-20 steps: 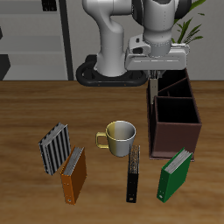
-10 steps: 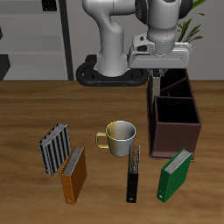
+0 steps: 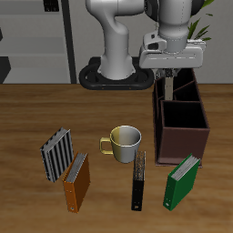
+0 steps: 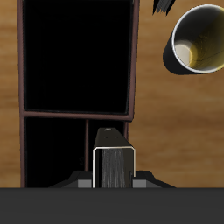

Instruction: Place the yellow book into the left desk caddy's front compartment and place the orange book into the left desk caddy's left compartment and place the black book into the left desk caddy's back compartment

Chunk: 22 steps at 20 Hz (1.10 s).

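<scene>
My gripper (image 3: pixel 167 78) hangs over the back part of the dark brown left desk caddy (image 3: pixel 183 138), shut on the yellow book (image 3: pixel 165 91), which hangs upright from the fingers. In the wrist view the pale striped yellow book (image 4: pixel 114 164) sits over a smaller section of the caddy (image 4: pixel 138 61), just past the divider that bounds the large square front compartment (image 4: pixel 79 52). The orange book (image 3: pixel 77 182) and the black book (image 3: pixel 138 180) lie near the table's front edge, apart from the gripper.
A cream mug (image 3: pixel 124 140) stands beside the caddy and shows in the wrist view as the mug (image 4: pixel 199 39). A black-and-white striped book (image 3: pixel 57 153) rests behind the orange book. A green book (image 3: pixel 182 180) lies in front of the caddy.
My gripper has carried the yellow book sideways over the caddy and a little higher. Nothing on the table has moved.
</scene>
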Motion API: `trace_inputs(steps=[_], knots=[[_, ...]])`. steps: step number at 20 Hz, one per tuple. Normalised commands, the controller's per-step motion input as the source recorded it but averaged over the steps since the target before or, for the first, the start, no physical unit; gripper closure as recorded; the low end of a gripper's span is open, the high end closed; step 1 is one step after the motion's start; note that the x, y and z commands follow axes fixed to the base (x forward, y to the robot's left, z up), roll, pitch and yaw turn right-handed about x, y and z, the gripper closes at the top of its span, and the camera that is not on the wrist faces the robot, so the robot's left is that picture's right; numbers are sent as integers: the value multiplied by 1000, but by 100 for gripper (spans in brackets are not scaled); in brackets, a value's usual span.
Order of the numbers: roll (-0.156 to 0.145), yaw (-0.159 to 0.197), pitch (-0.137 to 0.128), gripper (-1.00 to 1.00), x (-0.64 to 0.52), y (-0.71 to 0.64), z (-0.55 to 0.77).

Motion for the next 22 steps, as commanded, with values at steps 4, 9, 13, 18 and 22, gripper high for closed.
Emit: trace_inputs(steps=[4,9,13,18,22], knots=[[-5,-21,30,100,53,8,-92],[2,-5,21,100,44,62,-218],[12,21,47,100,-5,82,-251],[12,0,48,-100,53,69,-235],[-6,15,20,-100,-29,-50,-54]])
